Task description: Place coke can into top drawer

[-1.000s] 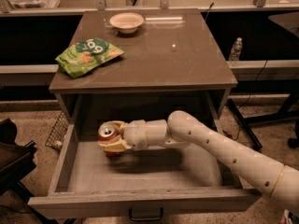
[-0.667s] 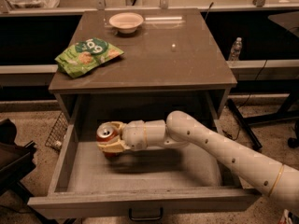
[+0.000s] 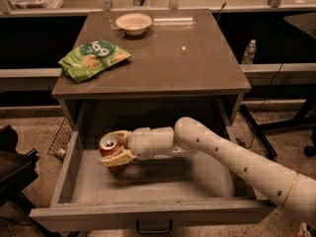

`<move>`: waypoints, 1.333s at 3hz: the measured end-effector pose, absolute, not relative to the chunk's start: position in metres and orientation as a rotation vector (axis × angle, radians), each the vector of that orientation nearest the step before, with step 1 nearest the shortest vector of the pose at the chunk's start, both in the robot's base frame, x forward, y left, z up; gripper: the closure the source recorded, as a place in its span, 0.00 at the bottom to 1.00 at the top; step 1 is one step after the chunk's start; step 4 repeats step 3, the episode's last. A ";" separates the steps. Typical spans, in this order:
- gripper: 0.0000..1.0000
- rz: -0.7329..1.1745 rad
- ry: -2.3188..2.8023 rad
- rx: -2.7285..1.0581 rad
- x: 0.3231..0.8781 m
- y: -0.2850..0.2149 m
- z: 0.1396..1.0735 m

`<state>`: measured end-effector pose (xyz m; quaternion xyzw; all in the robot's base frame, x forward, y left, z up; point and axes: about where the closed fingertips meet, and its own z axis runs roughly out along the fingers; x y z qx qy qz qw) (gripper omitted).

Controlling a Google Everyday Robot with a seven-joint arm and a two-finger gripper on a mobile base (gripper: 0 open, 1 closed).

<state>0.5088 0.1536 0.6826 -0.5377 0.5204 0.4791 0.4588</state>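
The top drawer (image 3: 148, 214) is pulled out wide below the brown cabinet top, its dark handle at the front edge. The coke can (image 3: 108, 146), red with a silver top and pull tab, stands upright inside the drawer at the back left. My gripper (image 3: 114, 148) reaches in from the right on a white arm. Its two cream fingers lie around the can, one behind and one in front of it (image 3: 116, 159). The can's base sits at or just above the drawer floor; I cannot tell which.
On the cabinet top lie a green snack bag (image 3: 93, 58) at the left and a white bowl (image 3: 134, 22) at the back. A clear water bottle (image 3: 249, 52) stands on the right behind the cabinet. A wire basket (image 3: 60, 138) sits on the floor left of the drawer.
The gripper and the can have shifted very slightly left inside the drawer, and the gripper has opened; otherwise nothing has visibly changed.
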 end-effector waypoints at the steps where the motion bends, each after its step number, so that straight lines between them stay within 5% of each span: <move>1: 0.04 1.183 1.279 -1.327 0.508 0.155 0.683; 4: 0.00 1.185 1.278 -1.329 0.507 0.156 0.683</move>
